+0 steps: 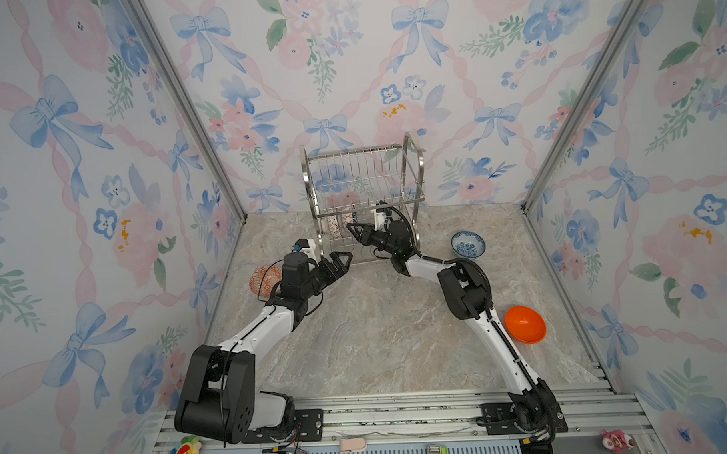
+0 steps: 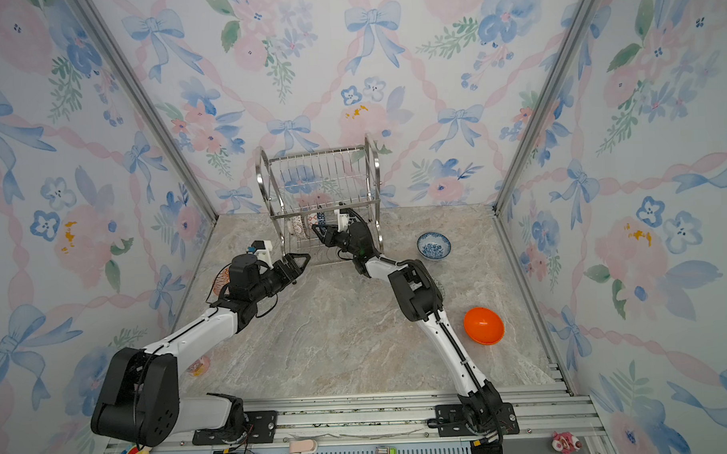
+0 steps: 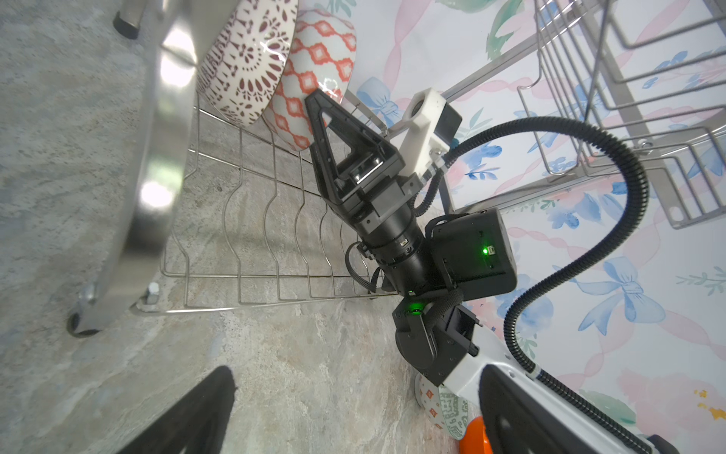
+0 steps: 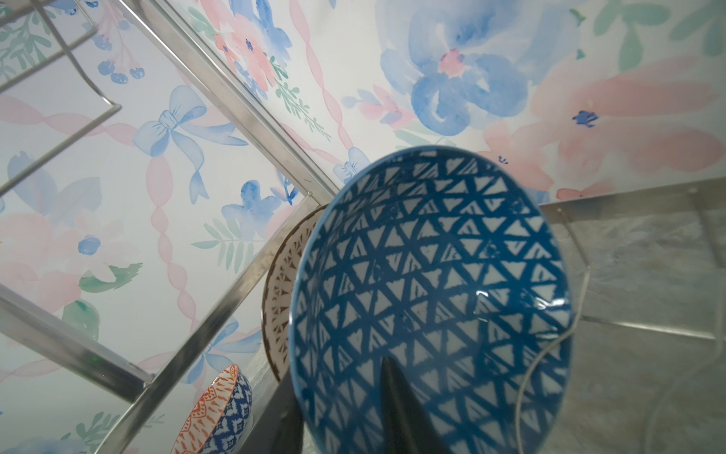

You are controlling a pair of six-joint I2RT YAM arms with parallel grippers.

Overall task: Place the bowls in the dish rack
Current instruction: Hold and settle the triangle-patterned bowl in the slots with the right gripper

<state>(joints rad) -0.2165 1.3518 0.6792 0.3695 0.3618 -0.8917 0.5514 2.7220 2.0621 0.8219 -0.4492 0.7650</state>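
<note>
- Fingers [image 4: 396, 405] of the right gripper [image 1: 353, 229] straddle the blue bowl's [image 4: 432, 275] rim, one inside and one behind. Whether they pinch it I cannot tell.
- The blue bowl stands on edge in the rack's [image 1: 364, 178] lower tier, just beside a brown-and-white bowl.
- Risk: if it is not seated between wires, letting go could send it rolling or tipping onto that neighbour. A crooked pull-out could hook the rim.
- Room: the upper tier is close overhead and wires lie beneath, so the rack's open near side looks the only clear exit.
- The left gripper [image 1: 340, 260], spread wide and empty, hovers just beside the rack's near left corner. Swinging out that way risks a clash.
- Not yet racked: a patterned bowl [image 1: 260, 279] left of the rack, a blue-white bowl [image 1: 468, 244] right of it, and an orange bowl [image 1: 525, 324] farther right.
</note>
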